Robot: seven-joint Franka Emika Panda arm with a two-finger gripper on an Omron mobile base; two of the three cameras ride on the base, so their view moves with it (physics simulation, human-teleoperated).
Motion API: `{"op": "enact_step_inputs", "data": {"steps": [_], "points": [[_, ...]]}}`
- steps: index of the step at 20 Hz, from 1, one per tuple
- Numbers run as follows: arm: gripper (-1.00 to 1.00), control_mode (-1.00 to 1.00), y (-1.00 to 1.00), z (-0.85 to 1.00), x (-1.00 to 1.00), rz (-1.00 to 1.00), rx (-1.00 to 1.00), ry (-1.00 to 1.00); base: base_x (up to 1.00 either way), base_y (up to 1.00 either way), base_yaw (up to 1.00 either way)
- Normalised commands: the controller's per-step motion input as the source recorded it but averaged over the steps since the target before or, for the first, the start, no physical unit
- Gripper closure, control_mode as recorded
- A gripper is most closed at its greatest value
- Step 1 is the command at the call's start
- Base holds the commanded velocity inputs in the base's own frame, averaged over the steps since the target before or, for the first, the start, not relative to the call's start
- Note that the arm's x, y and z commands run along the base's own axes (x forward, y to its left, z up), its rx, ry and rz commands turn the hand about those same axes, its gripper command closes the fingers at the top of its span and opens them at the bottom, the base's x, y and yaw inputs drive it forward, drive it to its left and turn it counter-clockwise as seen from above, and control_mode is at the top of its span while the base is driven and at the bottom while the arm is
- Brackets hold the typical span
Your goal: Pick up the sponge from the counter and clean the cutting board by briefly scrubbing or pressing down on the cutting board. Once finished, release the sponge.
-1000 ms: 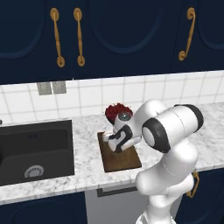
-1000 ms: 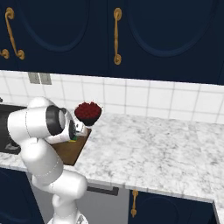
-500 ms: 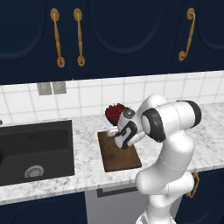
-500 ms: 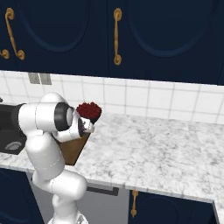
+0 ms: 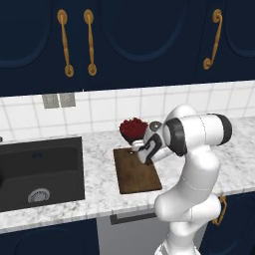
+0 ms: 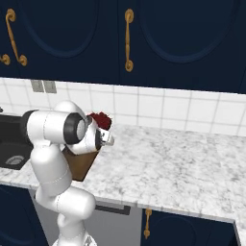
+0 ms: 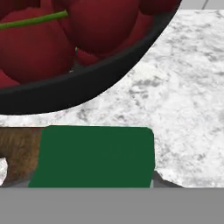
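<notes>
Sponge (image 7: 94, 155) sits in the gripper (image 5: 141, 151), apparently gripped, over the cutting board's (image 5: 137, 174) far edge; scrubbing is seemingly done and only release remains.

Non-task items. A dark bowl (image 5: 132, 135) of red fruit (image 7: 39, 35), one piece bearing a green stem (image 7: 33, 20), stands far on the worktop near the tiled wall (image 5: 164, 102). A dark sink basin (image 5: 40, 172) with a round drain (image 5: 38, 195) lies to the left. A grey outlet plate (image 5: 59, 100) sits on the tiles above the sink. Navy upper cabinets (image 5: 139, 40) carry brass handles (image 5: 64, 42); navy lower cabinets (image 6: 192, 230) carry a brass handle (image 6: 146, 223).
</notes>
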Motion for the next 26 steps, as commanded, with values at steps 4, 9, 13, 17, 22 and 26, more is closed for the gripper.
{"op": "enact_step_inputs", "data": {"steps": [4, 9, 13, 17, 22, 26], "points": [[1.00, -1.00, -0.80, 0.37, -0.41, -0.01, 0.02, 0.00, 0.00, 0.00, 0.00], [1.00, -1.00, -0.75, 0.56, -0.27, 0.00, 0.02, 0.04, 0.00, 0.00, 0.00], [1.00, -1.00, -0.88, 0.74, -0.08, 0.00, 0.07, 0.19, 0.00, 0.00, 0.00], [1.00, -1.00, -0.65, 0.40, 0.00, 0.00, 0.02, 0.24, 0.00, 0.00, 0.00], [1.00, -1.00, -0.39, -0.23, -0.02, 0.00, 0.01, 0.01, 0.00, 0.00, 0.00], [1.00, -1.00, -0.12, -0.73, -0.14, 0.00, 0.00, -0.16, 0.00, 0.00, 0.00]]}}
